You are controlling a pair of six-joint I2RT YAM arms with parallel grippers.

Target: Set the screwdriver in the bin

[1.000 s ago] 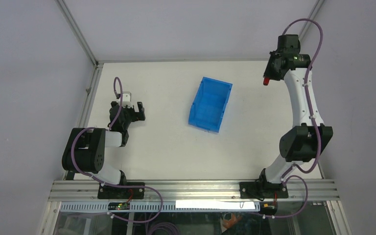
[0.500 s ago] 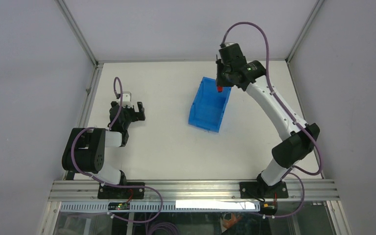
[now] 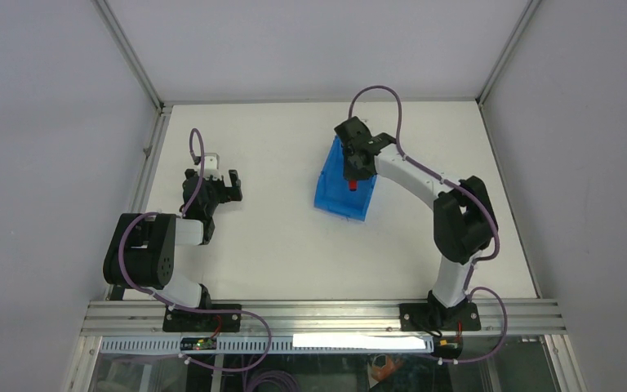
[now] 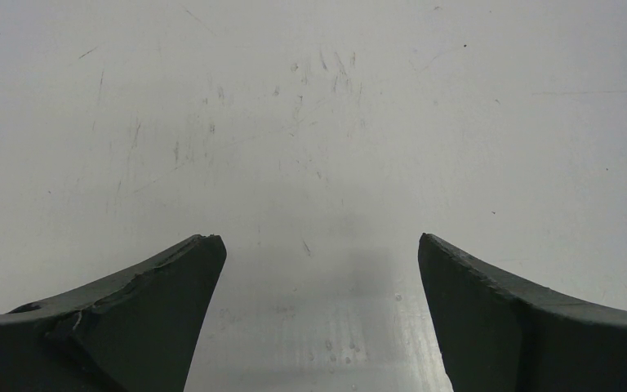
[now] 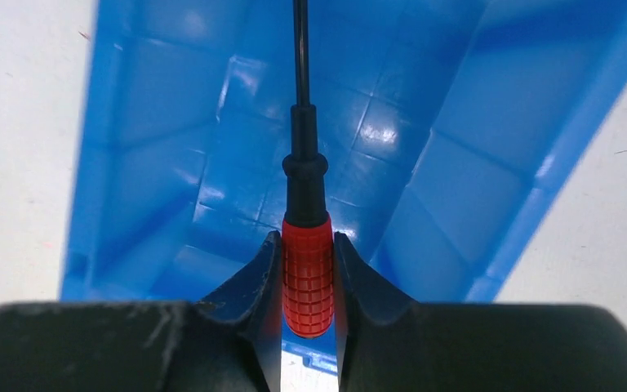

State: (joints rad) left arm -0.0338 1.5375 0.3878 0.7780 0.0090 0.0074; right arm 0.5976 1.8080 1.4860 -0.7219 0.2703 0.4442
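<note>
screwdriver (image 5: 308, 282) clamped in right jaws over bin (image 5: 465, 196), shaft visible only from wrist, left jaws spread

Robotics laboratory test cell. A flat white table (image 3: 277, 253), finely scratched in the left wrist view, is enclosed on three sides by plain grey wall panels (image 3: 49, 122) joined at slim aluminium corner posts (image 3: 129, 53). A slotted aluminium extrusion rail (image 3: 326, 314) runs along the table's near edge. The black-and-white left arm (image 3: 143, 257) and right arm (image 3: 412, 175) are bolted to it, with purple cables (image 3: 374, 88) looped along them. A white slotted cable duct (image 3: 131, 345) lies just nearer than the rail. A bright blue rectangular plastic storage bin (image 3: 326, 186) stands near the table's middle.
</note>
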